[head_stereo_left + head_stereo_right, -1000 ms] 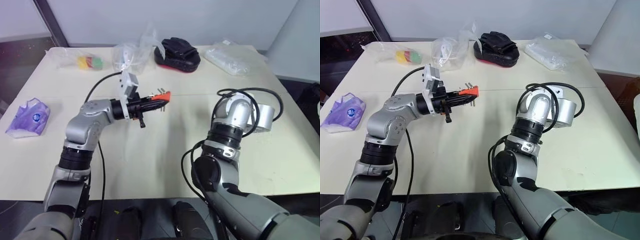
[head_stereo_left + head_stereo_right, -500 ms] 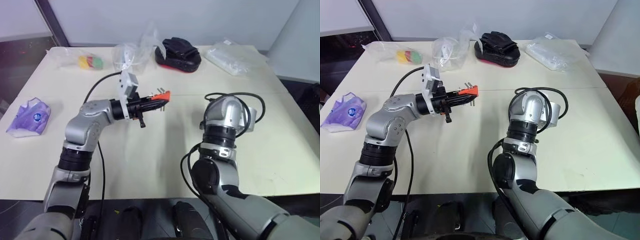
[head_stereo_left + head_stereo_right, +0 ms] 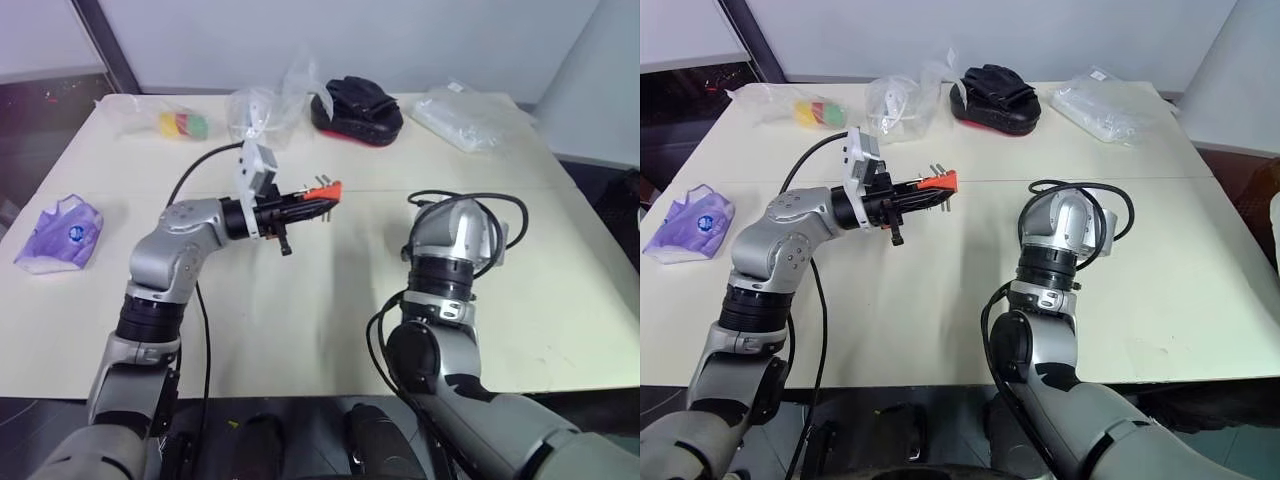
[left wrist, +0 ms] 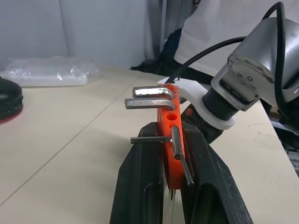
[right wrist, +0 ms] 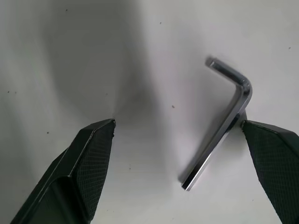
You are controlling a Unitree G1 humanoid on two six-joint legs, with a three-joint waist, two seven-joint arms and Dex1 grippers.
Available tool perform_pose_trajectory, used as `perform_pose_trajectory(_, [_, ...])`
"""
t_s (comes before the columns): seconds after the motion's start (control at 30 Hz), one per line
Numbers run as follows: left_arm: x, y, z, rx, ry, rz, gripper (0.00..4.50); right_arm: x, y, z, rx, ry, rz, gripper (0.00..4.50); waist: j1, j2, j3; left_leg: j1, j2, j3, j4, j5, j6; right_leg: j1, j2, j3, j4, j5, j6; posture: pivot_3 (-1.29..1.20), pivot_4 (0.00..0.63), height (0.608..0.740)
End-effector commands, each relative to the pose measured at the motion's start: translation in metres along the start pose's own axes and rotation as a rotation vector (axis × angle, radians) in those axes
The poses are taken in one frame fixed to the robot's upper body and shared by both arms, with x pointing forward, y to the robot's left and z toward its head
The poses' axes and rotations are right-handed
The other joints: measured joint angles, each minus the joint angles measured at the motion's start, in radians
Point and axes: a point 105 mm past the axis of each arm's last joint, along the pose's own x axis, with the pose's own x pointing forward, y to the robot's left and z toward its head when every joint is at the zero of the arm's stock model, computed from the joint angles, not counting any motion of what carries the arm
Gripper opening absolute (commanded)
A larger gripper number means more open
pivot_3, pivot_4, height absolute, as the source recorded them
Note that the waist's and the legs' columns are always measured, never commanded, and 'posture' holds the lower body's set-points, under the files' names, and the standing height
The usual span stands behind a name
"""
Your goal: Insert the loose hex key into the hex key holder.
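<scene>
Holder (image 4: 169, 140) and key (image 5: 222, 126) are set on and over a wide cream table (image 3: 300, 330), whose near edge runs along the lower part of the head frames and whose far edge lies near the top. Open tabletop is left between the two arms and along the whole near edge; the clutter is kept to the far edge and the left side.

At top centre a black item with a red rim (image 3: 355, 108) is seen, with a clear crumpled bag (image 3: 262, 108) just left of it and a clear packet (image 3: 468, 115) at upper right. A bag holding yellow, red and green pieces (image 3: 180, 123) lies at upper left, and a purple bag (image 3: 55, 233) near the left edge carries a round blue mark whose writing cannot be read.

The left gripper (image 3: 300, 207) is held level above the table at centre left, clenched on the orange-red holder. In the left wrist view the holder is shown upright between the two black fingers (image 4: 140, 186), with grey keys sticking out of it and round sockets visible in its face.

The right gripper (image 5: 180, 135) is hidden behind its own arm in the head views. In the right wrist view its fingers are spread wide just over the table; the L-shaped key lies flat between them, touching or nearly touching the right-hand finger (image 5: 273, 163), and is not gripped.
</scene>
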Motion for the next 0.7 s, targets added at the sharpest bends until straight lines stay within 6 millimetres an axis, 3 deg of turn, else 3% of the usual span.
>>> perform_pose_trajectory(0.03, [0.000, -0.003, 0.010, 0.024, -0.031, -0.010, 0.00, 0.010, -0.008, -0.009, 0.021, 0.040, -0.011, 3.07, -0.001, -0.001, 0.000, 0.000, 0.000, 0.000, 0.000, 0.000, 0.000, 0.000, 0.000, 0.000, 0.000, 0.000, 0.000, 0.00, 0.150, 0.740])
perform_pose_trajectory(0.23, [-0.001, -0.002, 0.011, 0.027, -0.031, -0.008, 0.00, 0.012, -0.006, -0.011, 0.022, 0.040, -0.004, 0.04, -0.004, -0.001, 0.000, 0.001, 0.000, 0.000, 0.000, 0.000, 0.000, 0.000, 0.001, 0.000, 0.000, 0.000, 0.000, 0.00, 0.150, 0.740])
perform_pose_trajectory(0.33, [-0.001, -0.002, 0.011, 0.028, -0.032, -0.008, 0.00, 0.012, -0.004, -0.012, 0.019, 0.035, 0.003, 0.04, -0.003, -0.001, 0.000, 0.001, 0.000, 0.000, 0.000, 0.000, 0.000, 0.000, 0.001, 0.000, 0.000, 0.000, 0.000, 0.00, 0.150, 0.740])
perform_pose_trajectory(0.5, [0.000, -0.002, 0.010, 0.026, -0.033, -0.009, 0.00, -0.007, 0.013, 0.006, -0.065, -0.162, 0.109, 0.04, -0.005, 0.000, 0.000, 0.001, 0.001, 0.000, -0.001, 0.000, 0.000, 0.000, 0.001, 0.000, 0.000, 0.000, 0.000, 0.00, 0.150, 0.740])
perform_pose_trajectory(0.6, [0.001, -0.001, 0.010, 0.024, -0.034, -0.007, 0.00, -0.027, 0.023, 0.030, -0.252, -0.473, 0.153, 0.04, -0.006, 0.001, 0.000, 0.001, 0.001, 0.000, -0.002, 0.000, 0.000, -0.002, 0.001, 0.002, 0.000, 0.000, 0.000, 0.00, 0.150, 0.740])
perform_pose_trajectory(0.7, [0.001, 0.000, 0.010, 0.023, -0.035, -0.007, 0.00, -0.036, 0.029, 0.035, -0.291, -0.604, 0.205, 0.04, -0.004, 0.001, 0.001, 0.000, 0.001, 0.000, -0.006, 0.000, 0.000, -0.003, 0.001, 0.002, -0.001, 0.000, 0.000, 0.00, 0.150, 0.740])
